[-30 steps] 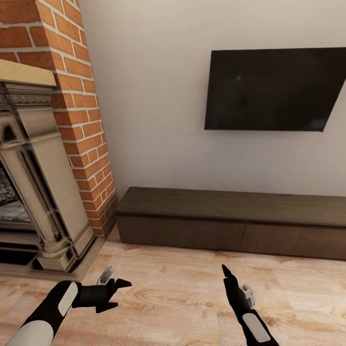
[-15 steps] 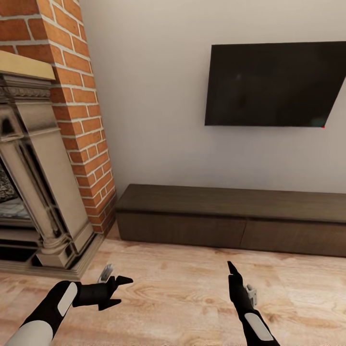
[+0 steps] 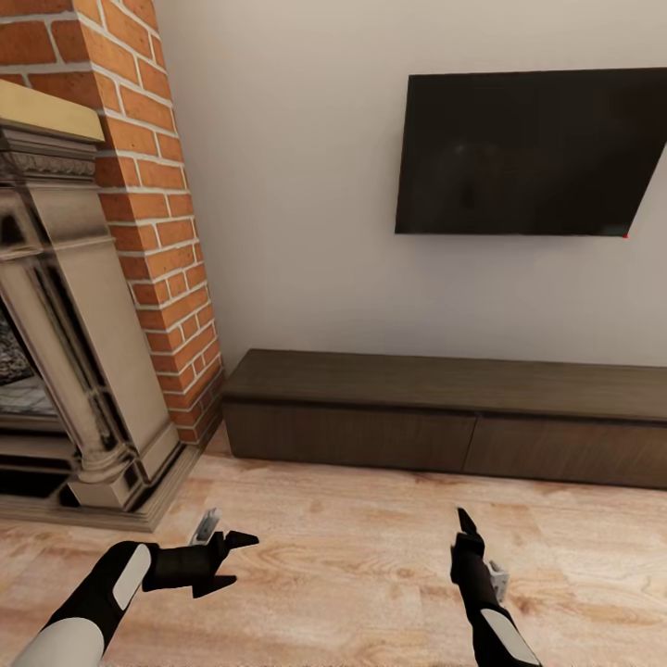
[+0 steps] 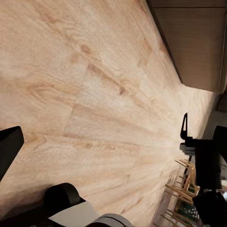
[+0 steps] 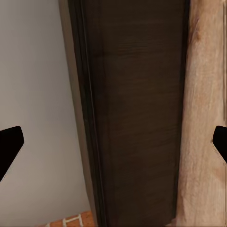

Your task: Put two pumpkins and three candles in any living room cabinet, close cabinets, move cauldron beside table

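A stone fireplace (image 3: 65,306) with a red brick chimney (image 3: 157,213) stands to the left of the cabinet (image 3: 445,408). The left gripper (image 3: 233,560) hangs over the wood floor (image 3: 343,565) in front of the cabinet's left end, with its two fingers spread wide and nothing between them. The cabinet is long, low and dark brown, against the wall, and its fronts are shut. A black TV (image 3: 533,153) hangs above the cabinet. The right gripper (image 3: 463,523) points at the cabinet, wide and holding nothing.
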Controlling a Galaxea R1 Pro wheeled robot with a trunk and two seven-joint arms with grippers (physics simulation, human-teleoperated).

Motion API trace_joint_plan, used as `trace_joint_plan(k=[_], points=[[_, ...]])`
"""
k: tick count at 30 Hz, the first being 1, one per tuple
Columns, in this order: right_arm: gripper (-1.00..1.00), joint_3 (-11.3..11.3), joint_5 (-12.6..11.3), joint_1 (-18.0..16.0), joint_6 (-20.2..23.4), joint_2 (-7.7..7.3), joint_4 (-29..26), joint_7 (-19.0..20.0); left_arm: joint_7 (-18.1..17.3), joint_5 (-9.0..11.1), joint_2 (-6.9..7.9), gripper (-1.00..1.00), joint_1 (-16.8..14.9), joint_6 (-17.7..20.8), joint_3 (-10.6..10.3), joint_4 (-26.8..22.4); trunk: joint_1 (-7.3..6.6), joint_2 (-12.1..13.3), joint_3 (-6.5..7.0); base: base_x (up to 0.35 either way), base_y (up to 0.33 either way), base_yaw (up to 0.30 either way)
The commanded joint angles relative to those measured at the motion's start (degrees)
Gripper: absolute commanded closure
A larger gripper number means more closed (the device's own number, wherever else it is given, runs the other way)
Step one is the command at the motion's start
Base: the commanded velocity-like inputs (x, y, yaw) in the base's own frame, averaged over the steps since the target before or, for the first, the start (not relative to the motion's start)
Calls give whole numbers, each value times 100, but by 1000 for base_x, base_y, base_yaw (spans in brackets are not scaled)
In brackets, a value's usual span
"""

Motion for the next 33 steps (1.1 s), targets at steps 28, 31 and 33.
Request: trace_joint_plan(k=[28,31,33], points=[[-100,470,40,15,-2,-59,8,256,-197,6,11,-100,1,-14,5,1,418,-764,-341,1,0,0],[-100,467,35,15,-8,-57,12,266,-264,7,16,-100,1,-34,-1,1,418,-764,-341,142,0,0],[-100,459,20,15,-10,-60,13,267,-427,4,17,-100,2,-59,-6,1,418,-764,-341,250,-25,0]])
